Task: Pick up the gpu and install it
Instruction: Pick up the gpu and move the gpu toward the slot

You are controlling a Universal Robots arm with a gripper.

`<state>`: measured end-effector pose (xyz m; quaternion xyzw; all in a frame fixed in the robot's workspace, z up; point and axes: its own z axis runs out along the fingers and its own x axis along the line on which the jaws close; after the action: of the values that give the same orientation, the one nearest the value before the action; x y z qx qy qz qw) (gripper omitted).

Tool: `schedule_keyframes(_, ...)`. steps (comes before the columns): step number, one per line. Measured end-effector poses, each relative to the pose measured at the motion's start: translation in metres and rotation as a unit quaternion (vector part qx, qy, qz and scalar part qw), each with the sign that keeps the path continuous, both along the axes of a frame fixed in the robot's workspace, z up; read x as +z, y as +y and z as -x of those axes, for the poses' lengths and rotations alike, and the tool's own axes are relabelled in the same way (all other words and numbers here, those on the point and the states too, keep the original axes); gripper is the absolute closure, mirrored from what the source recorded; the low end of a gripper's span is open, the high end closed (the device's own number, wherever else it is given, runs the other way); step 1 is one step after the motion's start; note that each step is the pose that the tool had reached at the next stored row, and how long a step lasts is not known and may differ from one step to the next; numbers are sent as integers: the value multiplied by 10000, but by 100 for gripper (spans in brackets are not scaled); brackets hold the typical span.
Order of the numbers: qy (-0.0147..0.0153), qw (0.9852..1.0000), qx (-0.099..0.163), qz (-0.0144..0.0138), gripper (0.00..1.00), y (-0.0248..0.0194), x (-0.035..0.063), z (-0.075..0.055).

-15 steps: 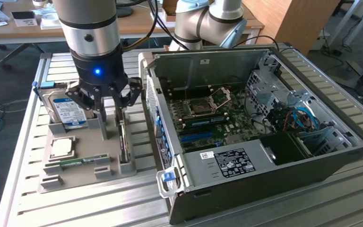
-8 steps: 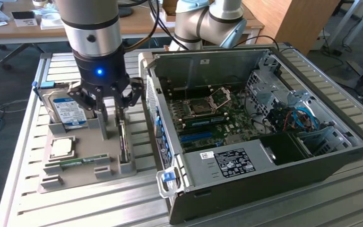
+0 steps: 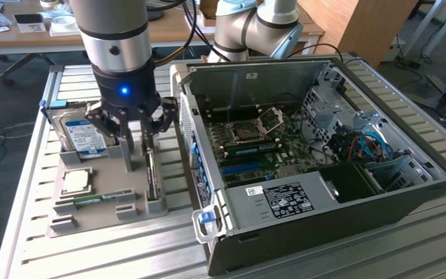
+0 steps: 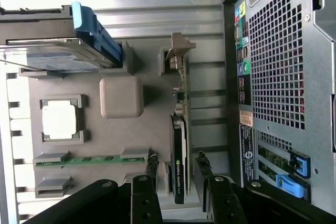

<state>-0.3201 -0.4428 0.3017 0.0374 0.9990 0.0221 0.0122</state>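
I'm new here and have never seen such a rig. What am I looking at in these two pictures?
This is a robot arm with a gripper. One picture is from a camera off the arm, the other from one on its wrist. A grey holder carries a hard drive, a processor chip, a memory stick and the gpu, standing on edge. Beside it lies an open computer case. The gripper is open, a finger on each side of the gpu, holding nothing.
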Motion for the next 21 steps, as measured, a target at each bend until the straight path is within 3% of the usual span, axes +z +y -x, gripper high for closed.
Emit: schedule_keyframes(21, 1, 10000, 0, 1, 58, 0, -71, 0)
